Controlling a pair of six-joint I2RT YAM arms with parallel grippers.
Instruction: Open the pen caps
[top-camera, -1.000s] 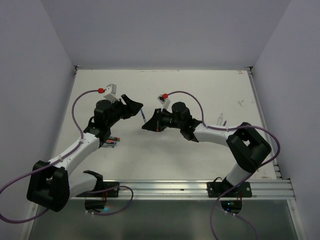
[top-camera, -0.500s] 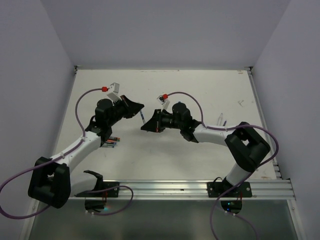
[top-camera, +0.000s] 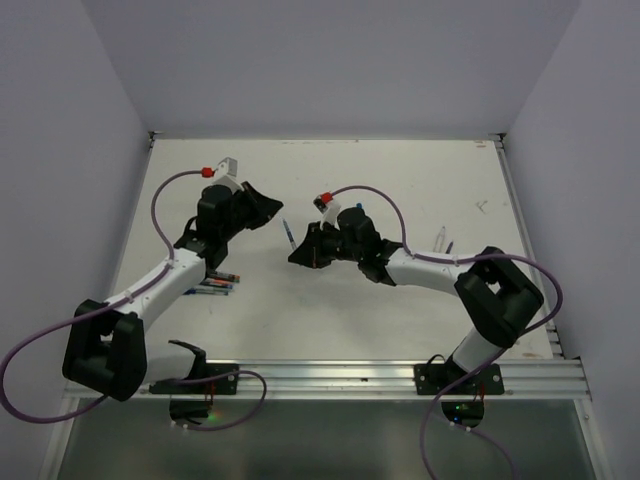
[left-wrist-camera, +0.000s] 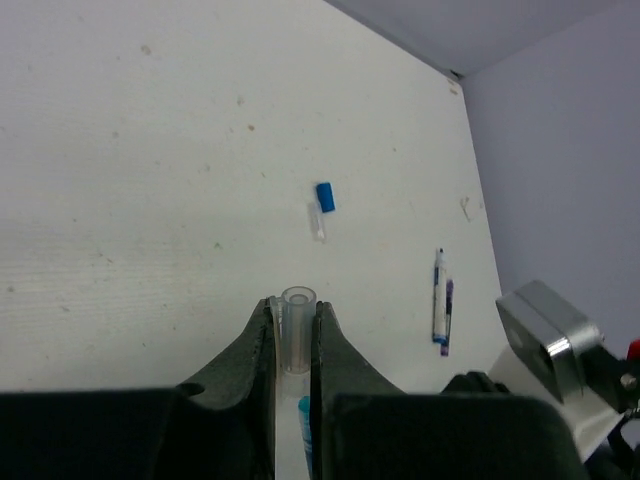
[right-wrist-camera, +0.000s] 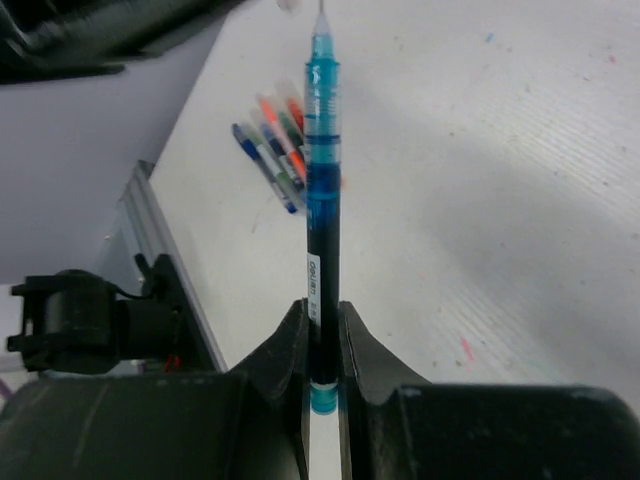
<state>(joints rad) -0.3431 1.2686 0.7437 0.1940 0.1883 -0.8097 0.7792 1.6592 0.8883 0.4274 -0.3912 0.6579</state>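
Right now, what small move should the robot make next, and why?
Probably carry the clear cap aside and set it on the table near the blue cap. The left pincer grips it, already off the pen held by the right pincer.

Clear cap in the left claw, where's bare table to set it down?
Bare: far table strip along the back wall, and the near middle before the rail. Crowded: pen bundle beside the left arm, two pens by the right.

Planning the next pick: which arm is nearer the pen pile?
Left. Its forearm passes just beside the pile; the right arm is farther right, past the table's middle.
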